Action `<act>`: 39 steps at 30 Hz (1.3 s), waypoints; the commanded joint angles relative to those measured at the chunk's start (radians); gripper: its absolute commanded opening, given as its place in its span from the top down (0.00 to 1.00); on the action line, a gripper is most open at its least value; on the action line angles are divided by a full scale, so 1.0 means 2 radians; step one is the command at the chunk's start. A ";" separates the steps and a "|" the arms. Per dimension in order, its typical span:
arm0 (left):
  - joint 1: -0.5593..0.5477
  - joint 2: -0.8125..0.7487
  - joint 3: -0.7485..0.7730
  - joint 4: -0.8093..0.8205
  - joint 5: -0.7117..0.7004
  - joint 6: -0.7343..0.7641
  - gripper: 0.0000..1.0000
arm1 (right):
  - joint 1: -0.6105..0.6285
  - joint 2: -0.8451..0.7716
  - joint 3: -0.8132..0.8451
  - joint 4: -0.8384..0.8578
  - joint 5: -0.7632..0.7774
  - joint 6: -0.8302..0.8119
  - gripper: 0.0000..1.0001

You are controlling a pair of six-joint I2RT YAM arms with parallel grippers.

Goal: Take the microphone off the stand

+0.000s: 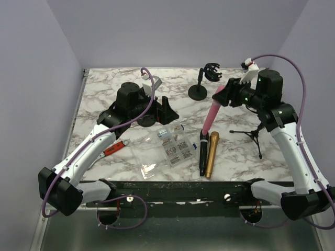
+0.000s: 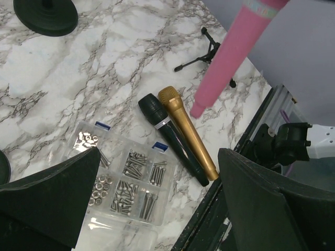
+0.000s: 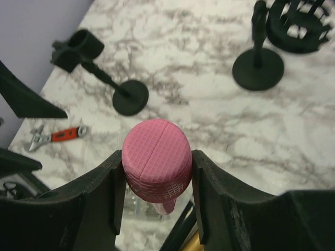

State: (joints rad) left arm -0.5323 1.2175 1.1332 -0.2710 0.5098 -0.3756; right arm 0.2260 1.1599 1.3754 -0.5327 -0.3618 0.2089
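My right gripper (image 1: 222,97) is shut on the head of a pink microphone (image 1: 213,112), which hangs slanted down above the table, clear of every stand. In the right wrist view the pink head (image 3: 157,151) sits clamped between both fingers of that gripper (image 3: 157,163). The microphone's handle also shows in the left wrist view (image 2: 230,52). An empty clip stand (image 1: 201,86) on a round base is behind it at the back. My left gripper (image 1: 167,111) is open and empty, hovering over a clear screw box (image 2: 125,183).
A black microphone (image 1: 202,151) and a gold microphone (image 1: 211,154) lie side by side at the front. A small tripod stand (image 1: 255,136) is at the right. A second round-base stand (image 3: 104,78) is near the left arm. A red-handled wrench (image 1: 114,148) lies at the left.
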 commanded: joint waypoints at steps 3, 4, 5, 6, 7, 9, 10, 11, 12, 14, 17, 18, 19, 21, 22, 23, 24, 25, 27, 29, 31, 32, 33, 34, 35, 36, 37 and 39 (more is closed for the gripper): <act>-0.004 0.002 0.011 0.011 0.022 -0.011 0.01 | 0.012 0.013 -0.050 -0.119 0.003 0.018 0.99; -0.005 0.002 0.010 0.012 0.023 -0.012 0.01 | 0.015 0.013 -0.062 -0.130 0.024 0.021 0.99; -0.005 0.001 0.009 0.013 0.023 -0.013 0.01 | 0.018 0.010 -0.073 -0.138 0.048 0.025 0.99; -0.005 0.003 0.008 0.013 0.023 -0.013 0.01 | 0.019 0.005 -0.082 -0.145 0.070 0.031 0.99; -0.005 0.005 0.009 0.013 0.023 -0.013 0.02 | 0.019 0.005 -0.087 -0.156 0.090 0.038 0.99; -0.005 0.007 0.009 0.012 0.023 -0.014 0.01 | 0.019 0.010 -0.091 -0.183 0.123 0.050 0.99; -0.005 0.009 0.009 0.013 0.023 -0.014 0.01 | 0.020 0.014 -0.093 -0.190 0.138 0.058 0.99; -0.005 0.009 0.009 0.012 0.024 -0.014 0.01 | 0.019 0.015 -0.101 -0.194 0.148 0.067 0.99; -0.005 0.011 0.009 0.012 0.024 -0.014 0.01 | 0.019 0.015 -0.109 -0.193 0.161 0.075 0.99; -0.006 0.010 0.009 0.012 0.022 -0.013 0.01 | 0.020 0.017 -0.133 -0.187 0.200 0.087 0.99; -0.006 0.009 0.007 0.012 0.015 -0.010 0.01 | 0.021 0.035 -0.151 -0.191 0.242 0.103 0.99; -0.006 0.010 0.006 0.012 0.014 -0.010 0.02 | 0.025 0.040 -0.151 -0.189 0.242 0.102 0.99; -0.006 0.012 0.007 0.012 0.013 -0.010 0.01 | 0.033 0.042 -0.153 -0.182 0.253 0.104 0.99; -0.006 0.015 0.008 0.012 0.016 -0.012 0.01 | 0.043 0.047 -0.155 -0.177 0.284 0.111 0.99; -0.006 0.016 0.008 0.012 0.017 -0.012 0.01 | 0.043 0.051 -0.159 -0.173 0.292 0.112 0.99; -0.007 0.017 0.009 0.011 0.018 -0.012 0.01 | 0.043 0.058 -0.159 -0.172 0.296 0.113 0.98; -0.006 0.016 0.009 0.011 0.018 -0.012 0.01 | 0.043 0.067 -0.157 -0.171 0.295 0.113 0.98; -0.006 0.015 0.009 0.011 0.017 -0.012 0.01 | 0.046 0.072 -0.161 -0.163 0.293 0.114 0.97; -0.006 0.012 0.009 0.011 0.015 -0.011 0.01 | 0.048 0.083 -0.167 -0.152 0.294 0.118 0.96; -0.007 0.010 0.009 0.011 0.016 -0.011 0.02 | 0.049 0.091 -0.176 -0.136 0.301 0.124 0.96; -0.007 0.009 0.008 0.011 0.018 -0.012 0.01 | 0.049 0.094 -0.190 -0.115 0.304 0.130 0.96; -0.007 0.009 0.008 0.012 0.018 -0.012 0.01 | 0.049 0.097 -0.196 -0.106 0.304 0.134 0.96; -0.007 0.009 0.009 0.012 0.019 -0.012 0.01 | 0.049 0.099 -0.203 -0.096 0.305 0.137 0.96; -0.007 0.009 0.009 0.012 0.020 -0.013 0.01 | 0.049 0.101 -0.210 -0.085 0.307 0.142 0.95; -0.006 0.008 0.009 0.012 0.021 -0.014 0.01 | 0.049 0.102 -0.217 -0.075 0.307 0.145 0.95; -0.007 0.008 0.009 0.012 0.023 -0.015 0.01 | 0.049 0.103 -0.223 -0.063 0.308 0.148 0.94; -0.007 0.007 0.009 0.013 0.024 -0.015 0.01 | 0.049 0.105 -0.231 -0.053 0.309 0.152 0.94; -0.006 0.005 0.009 0.014 0.025 -0.017 0.01 | 0.049 0.110 -0.241 -0.034 0.317 0.161 0.94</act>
State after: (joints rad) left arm -0.5388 1.2457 1.1332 -0.2634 0.5331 -0.3969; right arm 0.3153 1.3602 0.9325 -0.7212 0.2192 0.4793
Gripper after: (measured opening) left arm 0.981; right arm 0.531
